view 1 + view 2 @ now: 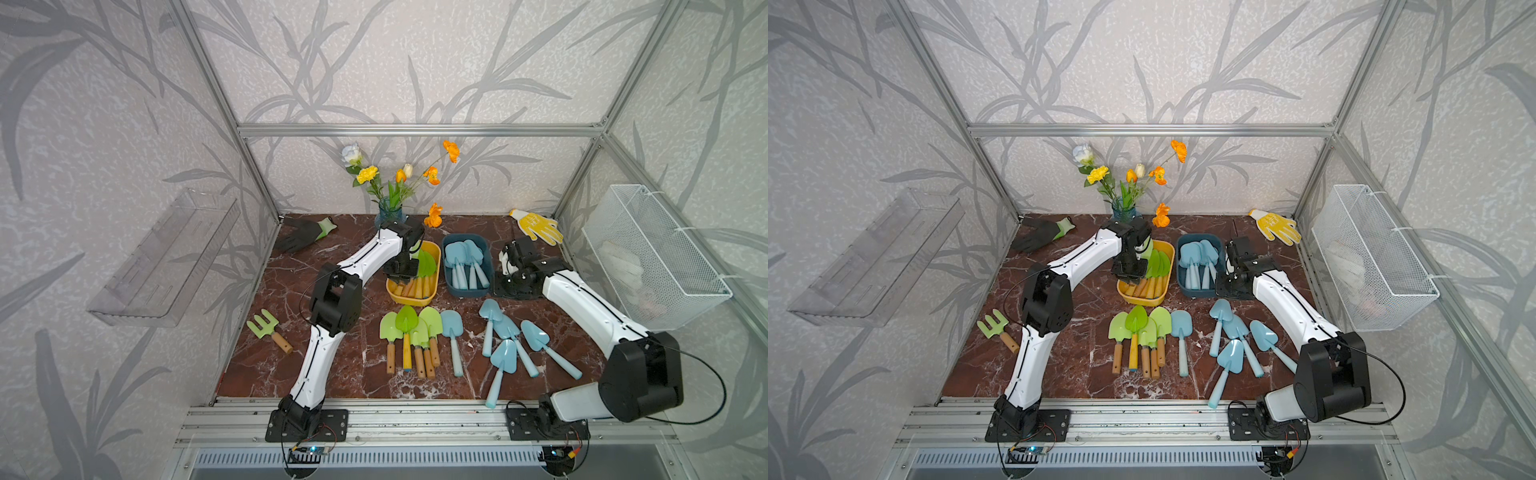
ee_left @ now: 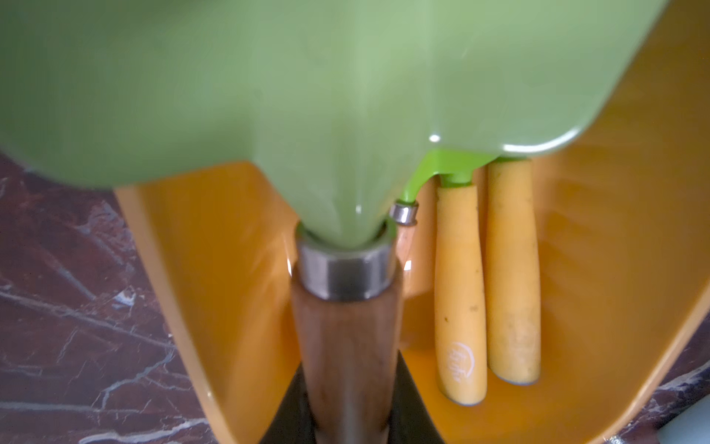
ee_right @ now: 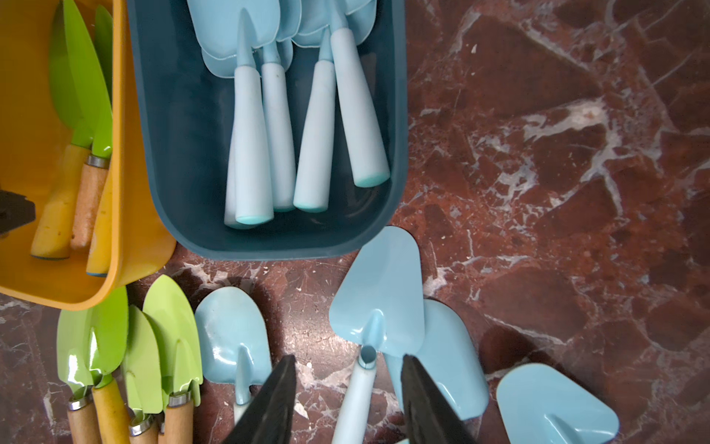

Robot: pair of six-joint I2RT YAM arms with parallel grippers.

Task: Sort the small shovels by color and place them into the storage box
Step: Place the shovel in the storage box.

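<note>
My left gripper [image 1: 401, 274] [image 2: 347, 365] hangs over the yellow storage box [image 1: 433, 254] [image 2: 173, 307], shut on the brown wooden handle of a lime-green shovel [image 2: 345, 115]. Several green shovels [image 3: 82, 115] lie in that box. The dark blue storage box [image 1: 447, 270] [image 3: 173, 153] holds several pale blue shovels [image 1: 463, 255]. On the table in front lie a row of green shovels [image 1: 409, 332] and loose blue shovels [image 1: 507, 336]. My right gripper [image 1: 507, 266] [image 3: 347, 359] is open just right of the blue box, above a blue shovel's handle [image 3: 357, 396] that shows between its fingers.
A green rake [image 1: 268, 330] lies at the front left. A vase of flowers [image 1: 390, 212] stands behind the boxes. A black glove [image 1: 303, 235] and a yellow glove [image 1: 538, 226] lie at the back corners. A wire basket [image 1: 652, 257] and a clear shelf [image 1: 166, 257] hang on the side walls.
</note>
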